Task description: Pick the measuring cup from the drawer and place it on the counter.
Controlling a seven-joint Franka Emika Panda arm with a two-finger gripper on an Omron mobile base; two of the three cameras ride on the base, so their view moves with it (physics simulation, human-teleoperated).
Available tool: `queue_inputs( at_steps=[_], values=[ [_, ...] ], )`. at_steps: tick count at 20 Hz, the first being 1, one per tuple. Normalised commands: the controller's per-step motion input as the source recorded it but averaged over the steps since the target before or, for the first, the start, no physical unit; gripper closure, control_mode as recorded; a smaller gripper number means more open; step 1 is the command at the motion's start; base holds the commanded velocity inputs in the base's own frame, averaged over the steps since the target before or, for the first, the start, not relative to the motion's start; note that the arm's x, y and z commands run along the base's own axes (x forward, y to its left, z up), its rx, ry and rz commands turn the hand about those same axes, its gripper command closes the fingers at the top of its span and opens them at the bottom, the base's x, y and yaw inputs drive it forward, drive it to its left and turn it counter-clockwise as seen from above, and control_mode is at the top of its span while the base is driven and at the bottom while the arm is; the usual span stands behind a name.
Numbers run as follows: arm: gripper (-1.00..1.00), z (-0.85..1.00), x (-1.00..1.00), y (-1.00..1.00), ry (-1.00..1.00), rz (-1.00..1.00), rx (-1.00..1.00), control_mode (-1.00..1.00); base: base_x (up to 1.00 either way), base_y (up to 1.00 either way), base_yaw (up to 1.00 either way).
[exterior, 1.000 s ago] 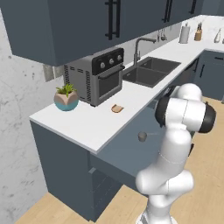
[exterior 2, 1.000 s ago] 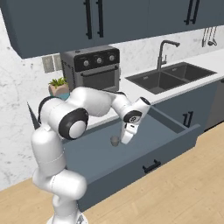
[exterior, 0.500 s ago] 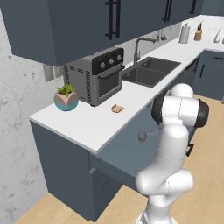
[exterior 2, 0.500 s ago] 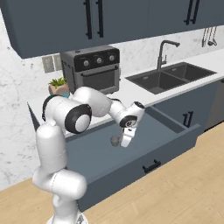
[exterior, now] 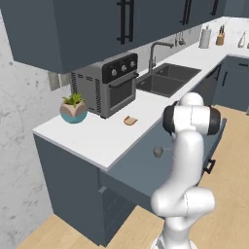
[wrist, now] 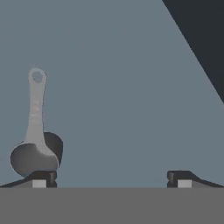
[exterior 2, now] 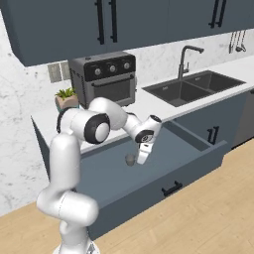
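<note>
Measuring cup [wrist: 35, 153] lies on the floor of the open drawer [exterior 2: 193, 149], dark grey, round bowl, long thin flat handle with a hole at the far tip. In the hand view its bowl sits just beside one tool fingertip [wrist: 40, 178], bottom rim cut off by that tip. Tool [wrist: 111, 179] fingers stand wide apart, nothing between them. From the right base view the tool [exterior 2: 141, 158] hangs just beside the cup [exterior 2: 130, 159]; fingers too small to make out there. In the left base view the cup [exterior: 158, 151] is a small grey blob and the arm hides the tool. Drawer is smooth slate blue-grey. Farther back, white bench [exterior: 92, 133] carries a tan bread-like piece [exterior: 130, 120], a boxy toaster oven [exterior: 104, 85], a potted plant [exterior: 74, 108], and a dark sink [exterior 2: 191, 89].
</note>
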Motion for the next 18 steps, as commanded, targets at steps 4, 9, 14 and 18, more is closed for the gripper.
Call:
queue_inputs(
  at_steps=[4, 9, 14, 18],
  values=[
    [-1.0, -0.48, 0.46, 0.0, 0.12, 0.0, -0.01, -1.0, 0.0, 0.0, 0.0],
    [-1.0, -0.34, 0.53, 0.0, 0.02, 0.0, -0.01, -1.0, 0.0, 0.0, 0.0],
    [-1.0, -0.49, 0.35, 0.0, 0.02, 0.0, -0.05, -1.0, 0.0, 0.0, 0.0],
    [-1.0, -0.59, 0.21, 0.0, 0.01, 0.0, -0.09, -1.0, 0.0, 0.0, 0.0]
  ],
)
